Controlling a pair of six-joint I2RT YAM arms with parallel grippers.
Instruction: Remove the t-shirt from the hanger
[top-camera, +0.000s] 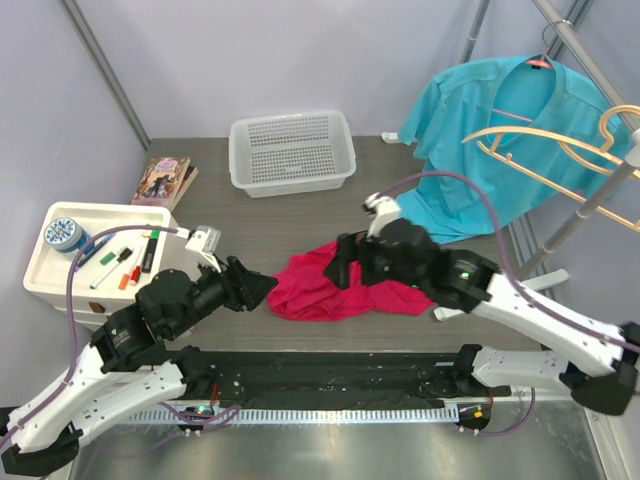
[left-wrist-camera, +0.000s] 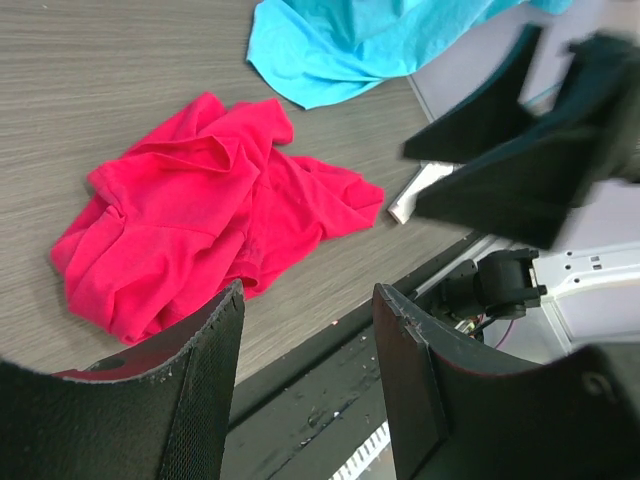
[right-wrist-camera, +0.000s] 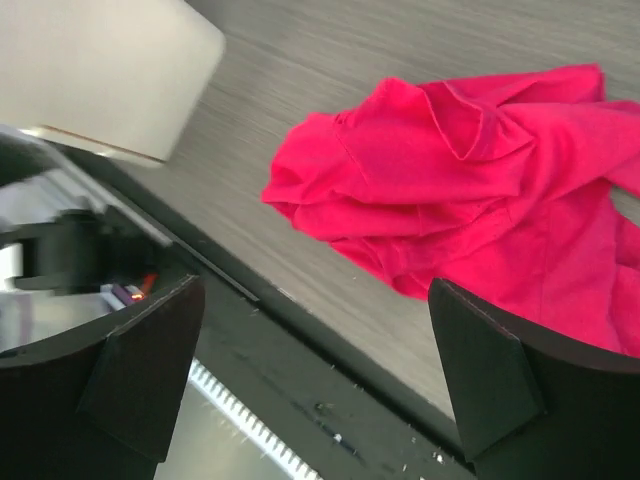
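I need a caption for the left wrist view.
Open left tool facing a crumpled red t-shirt on the table, teal shirt behind.

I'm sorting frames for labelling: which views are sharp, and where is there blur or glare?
Top view: evenly lit and sharp, mild glare on the metal strip at the near edge. Left wrist view: red shirt crisp, right arm blurred. Right wrist view: red shirt sharp, white tray soft.

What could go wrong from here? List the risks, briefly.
1. The left gripper and right gripper, both open, face the red t-shirt from opposite sides; they might collide.
2. The red t-shirt lies crumpled near the table's front edge; a tug could drag it off.
3. The right arm's cable loops close to the hung teal shirt and could snag it.
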